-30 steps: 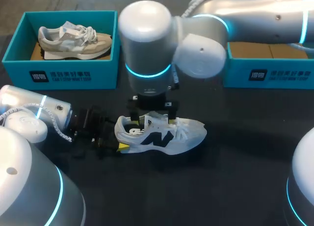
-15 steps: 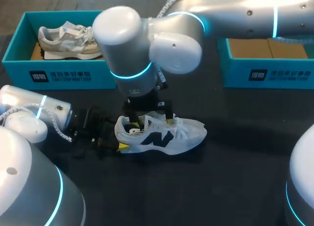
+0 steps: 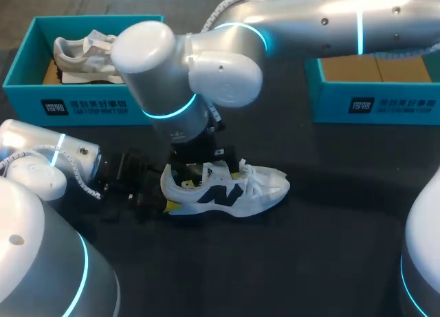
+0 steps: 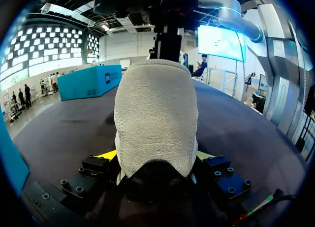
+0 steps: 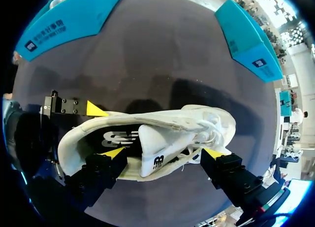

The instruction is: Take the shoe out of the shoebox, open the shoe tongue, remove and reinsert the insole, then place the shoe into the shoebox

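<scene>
Shoe: white with a dark letter on its side, standing on its sole mid-counter, toe towards the robot's right, outside both boxes.
Left arm: low over the counter, lined up behind the shoe's heel.
Left jaws: closed on the heel, with a yellow tip pressed to each side of it.
Right arm: stretched across from the right, with its wrist above the shoe's opening.
Right jaws: spread wide, gripping nothing. One yellow tip is at the collar and the other is beside the laces. The tongue lies between them, unpinched.
Insole: printed, showing inside the opening.
Left shoebox: teal, at the far left, with a beige shoe inside.
Right shoebox: teal, at the far right, with brown cardboard showing inside.
</scene>
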Tool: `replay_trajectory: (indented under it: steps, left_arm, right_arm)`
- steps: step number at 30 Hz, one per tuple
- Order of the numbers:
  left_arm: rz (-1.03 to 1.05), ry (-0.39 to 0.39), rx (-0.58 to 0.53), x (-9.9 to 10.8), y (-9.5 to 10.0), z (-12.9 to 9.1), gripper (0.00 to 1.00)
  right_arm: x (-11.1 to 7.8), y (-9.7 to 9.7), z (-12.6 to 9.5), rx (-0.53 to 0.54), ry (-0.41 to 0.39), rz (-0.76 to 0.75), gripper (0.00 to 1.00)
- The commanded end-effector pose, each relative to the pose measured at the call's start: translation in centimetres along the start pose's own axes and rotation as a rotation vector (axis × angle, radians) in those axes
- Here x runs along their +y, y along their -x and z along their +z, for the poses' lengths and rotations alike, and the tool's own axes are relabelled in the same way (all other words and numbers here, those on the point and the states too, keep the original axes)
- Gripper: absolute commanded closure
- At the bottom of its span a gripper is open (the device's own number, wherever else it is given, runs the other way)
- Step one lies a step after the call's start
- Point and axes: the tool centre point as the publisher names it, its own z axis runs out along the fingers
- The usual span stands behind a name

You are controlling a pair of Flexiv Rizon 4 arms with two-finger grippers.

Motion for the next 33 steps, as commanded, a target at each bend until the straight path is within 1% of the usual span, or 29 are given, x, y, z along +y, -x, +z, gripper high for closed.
replay_trajectory:
  steps: [1, 15, 22, 26, 33]
  left_arm:
    - [-0.001, 0.002, 0.001, 0.2, 0.1, 0.2, 1.0]
    - [-0.001, 0.002, 0.001, 0.2, 0.1, 0.2, 1.0]
    - [-0.001, 0.002, 0.001, 0.2, 0.1, 0.2, 1.0]
    - [-0.001, 0.002, 0.001, 0.2, 0.1, 0.2, 1.0]
    - [-0.001, 0.002, 0.001, 0.2, 0.1, 0.2, 1.0]
  right_arm:
    - [-0.4, -0.7, 0.5, -0.082, 0.006, 0.029, 0.0]
    - [-0.8, 1.3, 0.4, -0.207, -0.001, 0.043, 0.0]
    - [-0.7, 2.2, 0.3, -0.211, -0.008, 0.059, 0.0]
    - [-0.5, 2.8, -0.4, -0.218, -0.003, 0.07, 0.0]
    - [-0.1, 3.4, -1.0, -0.217, 0.004, 0.086, 0.0]
